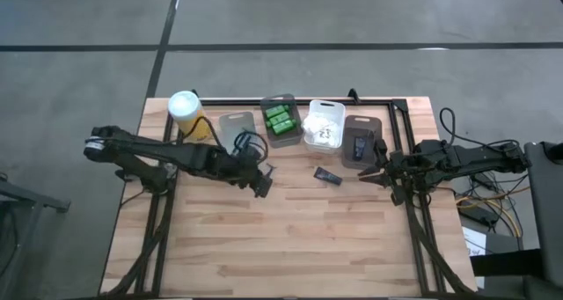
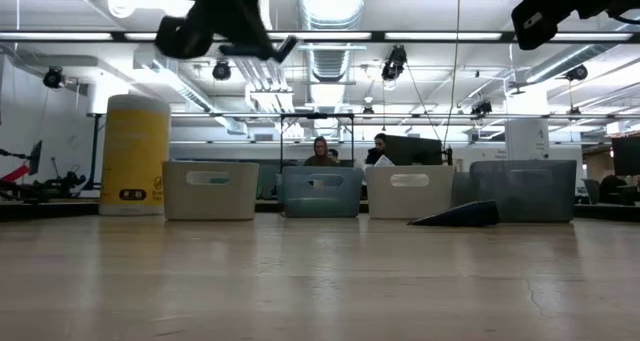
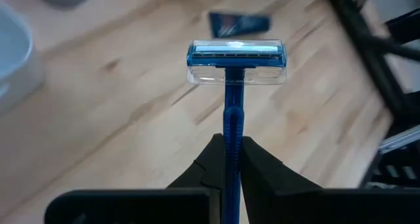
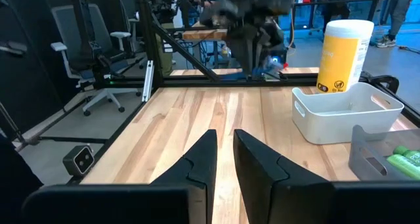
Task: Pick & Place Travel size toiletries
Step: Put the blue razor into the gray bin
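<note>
A dark blue razor (image 3: 235, 60) with a clear cap over its head is lifted above the wooden table, and my left gripper (image 3: 227, 159) is shut on it, left of the table's middle (image 1: 262, 182). A small dark tube (image 1: 328, 176) lies flat on the table beyond it. Green tubes (image 1: 280, 121) lie in a dark bin, white packets (image 1: 323, 128) in a white bin, and a dark tube in a grey bin. My right gripper (image 4: 225, 152) is slightly open and empty, level, at the table's right edge (image 1: 374, 172). My left gripper pinches the razor's handle (image 3: 228, 135) between its two fingers, which lie along the handle. The gripper slants downward from the table's left side. The razor sticks straight out past the fingertips, head (image 3: 236, 55) farthest away, clear of the table.
A tall yellow canister (image 1: 187, 113) with a white lid stands at the far left. An empty grey bin (image 1: 236, 131) starts the row of bins along the far edge. Black frame rails (image 1: 413, 238) run along the table's sides. Bare wood lies toward the near edge.
</note>
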### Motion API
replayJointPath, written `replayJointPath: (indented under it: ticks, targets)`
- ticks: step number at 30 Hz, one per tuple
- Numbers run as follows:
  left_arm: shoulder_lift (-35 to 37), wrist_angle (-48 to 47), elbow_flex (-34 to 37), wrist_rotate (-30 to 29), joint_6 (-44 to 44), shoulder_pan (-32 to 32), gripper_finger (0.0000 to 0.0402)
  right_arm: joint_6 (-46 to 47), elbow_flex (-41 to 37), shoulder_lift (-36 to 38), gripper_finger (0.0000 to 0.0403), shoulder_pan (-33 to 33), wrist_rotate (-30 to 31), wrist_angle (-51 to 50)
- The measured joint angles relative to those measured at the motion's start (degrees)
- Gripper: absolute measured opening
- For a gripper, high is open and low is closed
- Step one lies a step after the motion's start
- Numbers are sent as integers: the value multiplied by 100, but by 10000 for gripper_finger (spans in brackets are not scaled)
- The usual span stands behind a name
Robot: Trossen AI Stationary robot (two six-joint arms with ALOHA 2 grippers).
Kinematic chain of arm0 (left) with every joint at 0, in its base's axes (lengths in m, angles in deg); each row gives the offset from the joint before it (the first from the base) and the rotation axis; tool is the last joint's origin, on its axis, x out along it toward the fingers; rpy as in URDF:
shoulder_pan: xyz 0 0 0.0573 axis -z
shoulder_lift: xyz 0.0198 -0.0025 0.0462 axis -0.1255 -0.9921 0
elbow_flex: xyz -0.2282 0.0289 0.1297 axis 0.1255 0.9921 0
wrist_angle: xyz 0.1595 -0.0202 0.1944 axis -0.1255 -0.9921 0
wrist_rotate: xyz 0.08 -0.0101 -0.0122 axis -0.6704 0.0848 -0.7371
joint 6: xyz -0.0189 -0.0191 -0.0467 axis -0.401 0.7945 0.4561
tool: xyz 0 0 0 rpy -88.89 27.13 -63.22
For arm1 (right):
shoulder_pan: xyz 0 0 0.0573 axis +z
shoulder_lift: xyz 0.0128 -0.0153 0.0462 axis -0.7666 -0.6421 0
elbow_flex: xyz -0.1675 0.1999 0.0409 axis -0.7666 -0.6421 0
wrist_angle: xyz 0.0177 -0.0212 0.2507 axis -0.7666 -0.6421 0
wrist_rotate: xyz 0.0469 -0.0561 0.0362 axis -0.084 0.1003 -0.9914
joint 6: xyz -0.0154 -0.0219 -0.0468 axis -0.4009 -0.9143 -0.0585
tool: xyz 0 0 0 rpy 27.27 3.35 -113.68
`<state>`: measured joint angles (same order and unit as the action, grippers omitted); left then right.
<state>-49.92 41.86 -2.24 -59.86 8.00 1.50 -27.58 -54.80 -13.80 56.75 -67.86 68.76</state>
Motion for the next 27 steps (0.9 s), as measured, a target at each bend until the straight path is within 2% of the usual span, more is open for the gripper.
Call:
replayJointPath:
  ticks: [6,14,20,27]
  targets:
    - [0,-16,-392,-229,-348,-63,28,0,0,0,44,0,0,0]
    - [3,-385,-461,-276,-703,-430,28,0,0,0,66,1,0,0]
    - [15,-785,-459,-286,-1298,-1143,28,0,0,0,86,2,-1,0]
    - [17,-1230,-459,-292,-2065,-2337,28,0,1,0,103,1,0,0]
